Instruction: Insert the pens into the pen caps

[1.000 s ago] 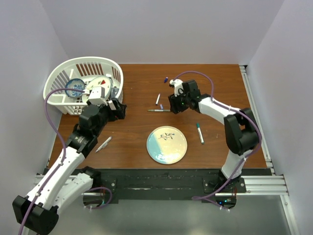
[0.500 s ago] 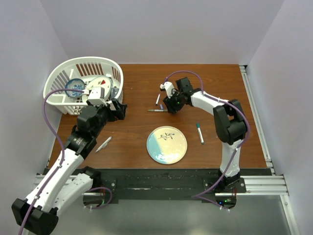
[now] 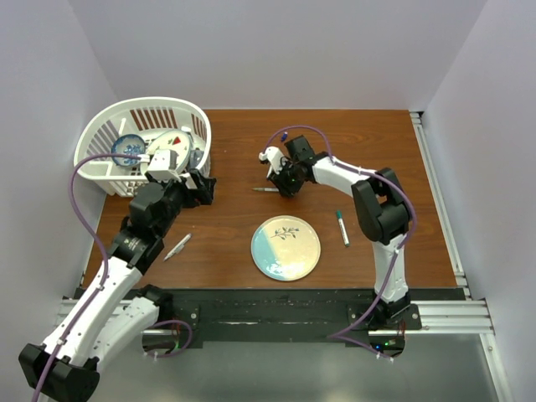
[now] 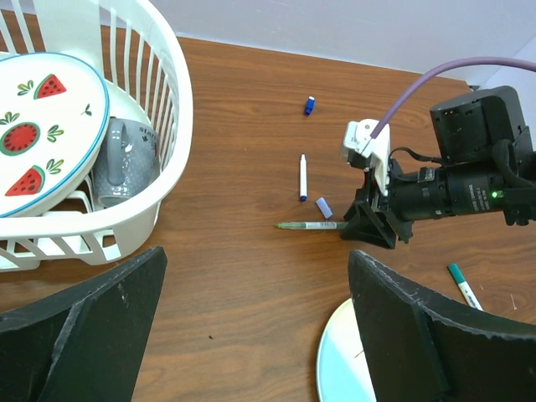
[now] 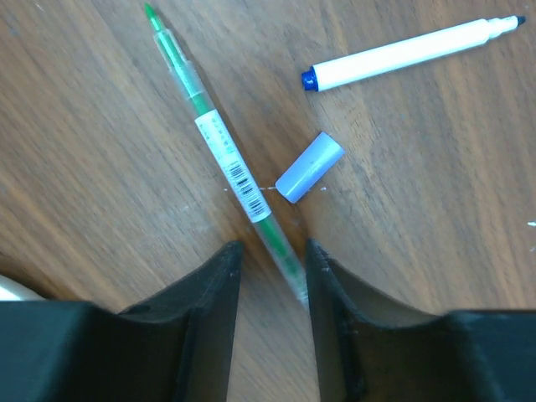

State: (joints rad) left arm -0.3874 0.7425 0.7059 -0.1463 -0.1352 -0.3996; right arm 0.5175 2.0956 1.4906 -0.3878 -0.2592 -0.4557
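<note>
A thin green pen (image 3: 268,189) lies on the table, also in the left wrist view (image 4: 308,224). My right gripper (image 3: 283,186) is down at its right end. In the right wrist view the jaws (image 5: 268,251) are open, with the pen (image 5: 222,146) end between them. I see no squeeze on it. A lavender cap (image 5: 309,167) lies beside the pen, and a white pen with a blue tip (image 5: 410,52) lies beyond. A blue cap (image 3: 285,136) lies farther back. My left gripper (image 3: 201,188) is open and empty (image 4: 255,268) near the basket.
A white basket (image 3: 142,142) with dishes stands at the back left. A round plate (image 3: 286,248) lies at the front middle. A teal-capped pen (image 3: 342,227) lies right of the plate and a white pen (image 3: 177,246) lies front left.
My right gripper has moved left and down onto the right end of the green pen. The left arm has barely moved.
</note>
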